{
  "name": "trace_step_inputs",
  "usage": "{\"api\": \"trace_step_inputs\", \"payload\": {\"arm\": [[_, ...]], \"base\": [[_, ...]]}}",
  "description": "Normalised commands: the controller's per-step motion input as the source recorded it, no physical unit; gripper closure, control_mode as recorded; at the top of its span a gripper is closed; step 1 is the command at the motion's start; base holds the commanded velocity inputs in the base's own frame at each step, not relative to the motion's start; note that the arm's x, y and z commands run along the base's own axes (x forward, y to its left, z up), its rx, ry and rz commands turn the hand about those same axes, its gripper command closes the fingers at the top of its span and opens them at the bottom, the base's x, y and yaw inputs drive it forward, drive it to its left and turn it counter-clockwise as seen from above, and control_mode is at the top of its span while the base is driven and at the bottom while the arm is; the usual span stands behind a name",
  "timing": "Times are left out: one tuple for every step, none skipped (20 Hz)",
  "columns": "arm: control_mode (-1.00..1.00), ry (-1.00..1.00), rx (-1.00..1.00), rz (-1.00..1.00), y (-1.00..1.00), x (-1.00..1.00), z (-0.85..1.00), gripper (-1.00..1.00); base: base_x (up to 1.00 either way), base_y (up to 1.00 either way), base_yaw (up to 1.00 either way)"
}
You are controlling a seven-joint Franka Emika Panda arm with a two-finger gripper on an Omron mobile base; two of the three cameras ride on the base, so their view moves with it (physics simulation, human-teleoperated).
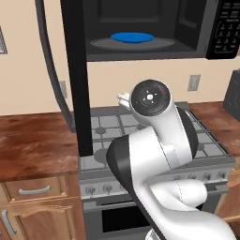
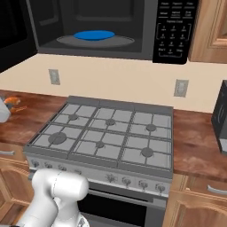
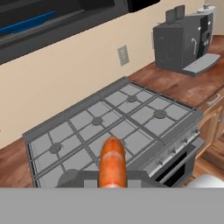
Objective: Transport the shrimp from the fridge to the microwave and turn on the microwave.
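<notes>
No legible text on microwave (image 2: 111, 26) keypad (image 2: 174, 33).

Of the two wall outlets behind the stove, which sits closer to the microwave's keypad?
The right outlet, almost directly below the keypad. The other outlet is under the microwave's open cavity, left of the stove.

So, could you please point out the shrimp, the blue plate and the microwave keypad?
shrimp (image 3: 113, 162): hand view, middle of its orange body.
blue plate (image 2: 94, 35): right base view, plate centre.
microwave keypad (image 2: 174, 37): right base view, button panel.
</notes>
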Motion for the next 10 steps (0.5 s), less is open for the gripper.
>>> {"api": "trace_step_inputs", "payload": {"arm": [[1.00,0.00,0.00,0.00,0.00,0.00,0.00,1.00],[1.00,0.00,0.00,0.00,0.00,0.00,0.00,1.00],[1.00,0.00,0.00,0.00,0.00,0.00,0.00,1.00],[1.00,0.00,0.00,0.00,0.00,0.00,0.00,1.00],[1.00,0.00,0.00,0.00,0.00,0.00,0.00,1.00],[1.00,0.00,0.00,0.00,0.00,0.00,0.00,1.00],[1.00,0.00,0.00,0.00,0.00,0.00,0.00,1.00],[1.00,0.00,0.00,0.00,0.00,0.00,0.00,1.00],[1.00,0.00,0.00,0.00,0.00,0.00,0.00,1.00],[1.00,0.00,0.00,0.00,0.00,0.00,0.00,1.00]], "base": [[0.26,0.20,0.00],[0.25,0.18,0.00],[0.26,0.16,0.00],[0.27,0.15,0.00],[0.31,0.13,0.00],[0.35,0.11,0.00],[0.39,0.09,0.00],[0.44,0.08,0.00],[0.48,0.05,0.01],[0.51,0.03,0.01]]}}
